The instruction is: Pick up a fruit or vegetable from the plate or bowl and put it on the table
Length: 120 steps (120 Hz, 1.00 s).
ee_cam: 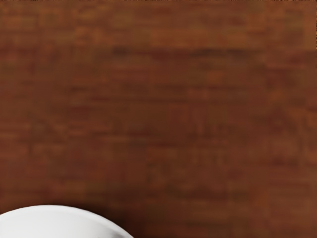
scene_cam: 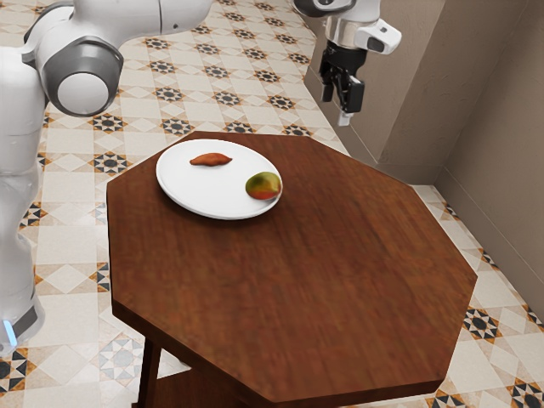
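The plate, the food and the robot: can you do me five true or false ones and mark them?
1. The plate is white. True.
2. The mango and sweet potato are both on the plate. True.
3. The mango touches the sweet potato. False: bare plate lies between them.
4. The gripper is up off the table. True.
5. The gripper is holding the mango. False: the mango is on the plate, away from the gripper.

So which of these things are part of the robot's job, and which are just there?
Part of the job:
- mango and sweet potato, either could be picked
- white plate they lie on
- wooden table, where one should go
- gripper, for the picking

Just there:
- patterned tile floor
- wall
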Each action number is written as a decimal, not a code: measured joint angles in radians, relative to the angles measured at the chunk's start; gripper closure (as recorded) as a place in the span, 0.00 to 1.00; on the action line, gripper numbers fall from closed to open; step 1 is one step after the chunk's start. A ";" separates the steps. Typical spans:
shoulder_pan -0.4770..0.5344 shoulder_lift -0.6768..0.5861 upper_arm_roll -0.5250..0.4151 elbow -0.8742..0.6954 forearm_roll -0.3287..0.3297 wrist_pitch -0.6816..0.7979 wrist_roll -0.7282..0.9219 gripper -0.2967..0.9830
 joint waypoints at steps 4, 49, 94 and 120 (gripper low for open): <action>0.000 0.000 0.000 0.000 0.000 0.001 0.001 0.23; -0.011 0.001 -0.011 -0.001 0.003 0.009 0.006 0.23; -0.012 0.000 -0.012 -0.056 0.008 -0.014 0.009 0.23; -0.074 -0.225 -0.004 -0.402 0.064 0.009 0.006 0.23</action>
